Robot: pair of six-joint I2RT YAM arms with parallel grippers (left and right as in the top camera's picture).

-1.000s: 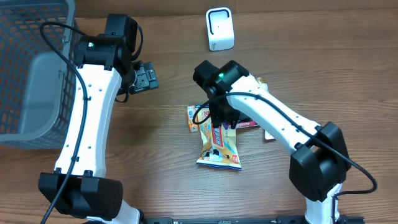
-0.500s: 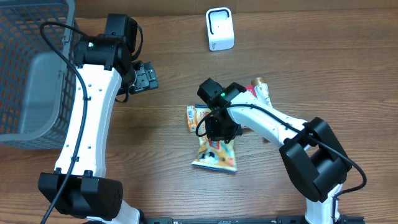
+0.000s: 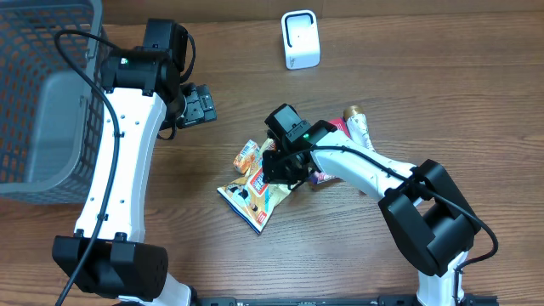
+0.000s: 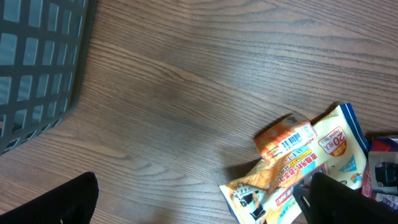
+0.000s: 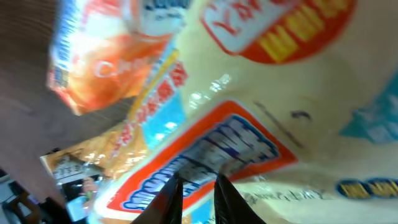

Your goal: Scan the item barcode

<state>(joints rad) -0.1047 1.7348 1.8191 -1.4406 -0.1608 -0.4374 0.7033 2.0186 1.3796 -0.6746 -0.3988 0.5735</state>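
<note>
From above, the right pincer (image 3: pixel 276 172) sits just left of the middle of the frame. It is over the upper right end of a yellow snack packet (image 3: pixel 249 197). The packet lies on a slant, with its far end pointing to the lower left. Whether it is clear of the wooden tabletop (image 3: pixel 459 102) I cannot tell. A smaller orange packet (image 3: pixel 247 153) lies just above it, touching or overlapping it. A small capped bottle (image 3: pixel 357 124) lies to the right, beside the arm. The white barcode scanner (image 3: pixel 300 39) stands at the top centre, well apart from the packets. The left pincer (image 3: pixel 202 106) hangs to the upper left of the packets with its jaws spread and nothing in them. A grey mesh basket (image 3: pixel 34 51) fills the upper left corner.

The left wrist view has the basket (image 4: pixel 37 56) in its upper left. The two dark fingers (image 4: pixel 62 202) of the left pincer (image 4: pixel 199 186) stand far apart at the bottom edge, the left one over bare wood. The snack packet (image 4: pixel 326 152) and the orange packet (image 4: pixel 277 142) are at the lower right. A barcode shows on the orange one.

The right wrist view is nearly all snack packet (image 5: pixel 261 93), blurred and very close. The right pincer (image 5: pixel 198 199) is at the bottom edge. Its fingers (image 5: pixel 171 202) are drawn close together in front of the wrapper.
</note>
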